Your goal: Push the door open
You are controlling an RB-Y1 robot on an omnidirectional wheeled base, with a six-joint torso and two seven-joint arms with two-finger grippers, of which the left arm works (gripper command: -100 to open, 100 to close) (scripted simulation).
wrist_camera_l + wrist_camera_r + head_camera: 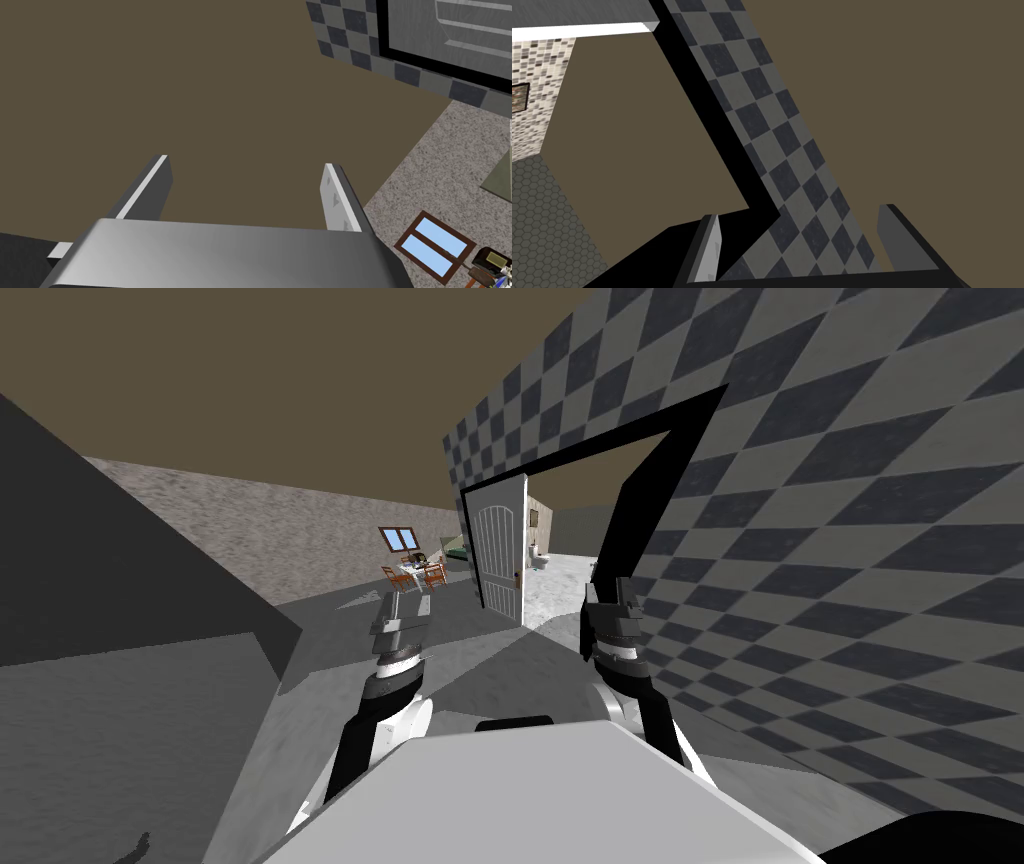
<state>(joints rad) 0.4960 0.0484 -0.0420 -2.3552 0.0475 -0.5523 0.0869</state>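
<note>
The white door stands at the centre of the head view, well ajar in its black frame and apart from both arms. My left claw and right claw are released, fingers spread, grasping nothing. My worry is that the right claw sits close to the frame and the checkered wall. Moving forward could snag it there, or a thin finger could glance off the door's edge.
</note>
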